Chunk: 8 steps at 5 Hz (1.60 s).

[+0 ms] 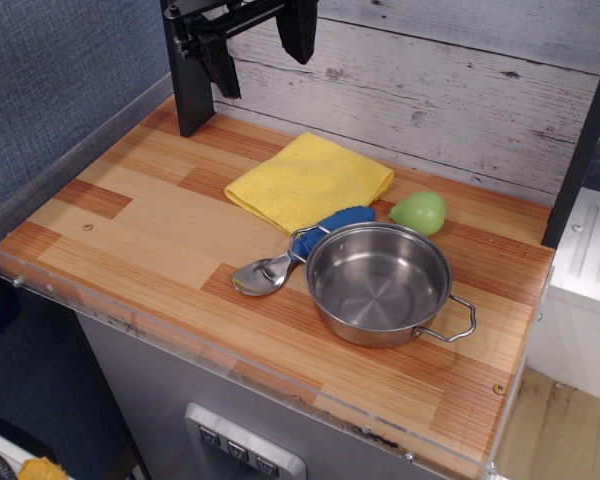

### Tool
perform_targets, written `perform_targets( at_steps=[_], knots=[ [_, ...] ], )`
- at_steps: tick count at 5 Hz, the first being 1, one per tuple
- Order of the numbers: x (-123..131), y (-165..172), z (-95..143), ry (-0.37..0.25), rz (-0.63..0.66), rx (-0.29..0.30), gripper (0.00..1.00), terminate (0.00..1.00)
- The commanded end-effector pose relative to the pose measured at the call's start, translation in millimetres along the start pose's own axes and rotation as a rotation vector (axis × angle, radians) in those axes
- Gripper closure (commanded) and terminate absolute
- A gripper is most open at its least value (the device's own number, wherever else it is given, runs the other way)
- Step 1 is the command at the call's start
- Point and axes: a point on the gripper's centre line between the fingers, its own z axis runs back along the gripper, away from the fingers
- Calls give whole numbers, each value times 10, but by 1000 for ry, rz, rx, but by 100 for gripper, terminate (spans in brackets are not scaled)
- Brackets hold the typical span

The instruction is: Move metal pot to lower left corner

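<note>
1. The gripper (265,45) hangs at the top of the view, above the back left of the table, well apart from everything. Its two dark fingers stand spread with nothing between them.
2. Nearest below it lies the cloth (308,180), flat at the back middle. Just beyond the cloth's near edge is the spoon (295,255), blue handle toward the cloth, bowl toward the front.
3. The pot (378,283) stands upright and empty on the right half of the table. Its left handle appears to touch or overlap the spoon; I cannot tell which. A green egg-shaped thing (418,212) sits just behind it.
4. Handling, as I judge it: thin steel, so stiff and fairly light, but smooth and slippery. The rim wall looks the surest place to pinch, one finger inside and one outside. The wire handles are thin and could let the pot swing.
5. The pot is round; its only axis runs through the two handles, from upper left to lower right.
6. The corner (25,250) is bare wood, far across from the pot.
</note>
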Motion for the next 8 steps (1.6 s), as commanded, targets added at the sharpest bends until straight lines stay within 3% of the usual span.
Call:
perform_targets(
  at_steps=[1,3,4,5,8],
  knots=[
    [0,0,0,0,0,0,0,0],
    [-394,79,-68,11,-86,-1,0,0],
    [-523,156,-69,15,-106,-32,0,0],
    [-649,247,-255,-8,-148,-13,0,0],
    [-1013,389,-608,44,-211,49,0,0]
  ],
)
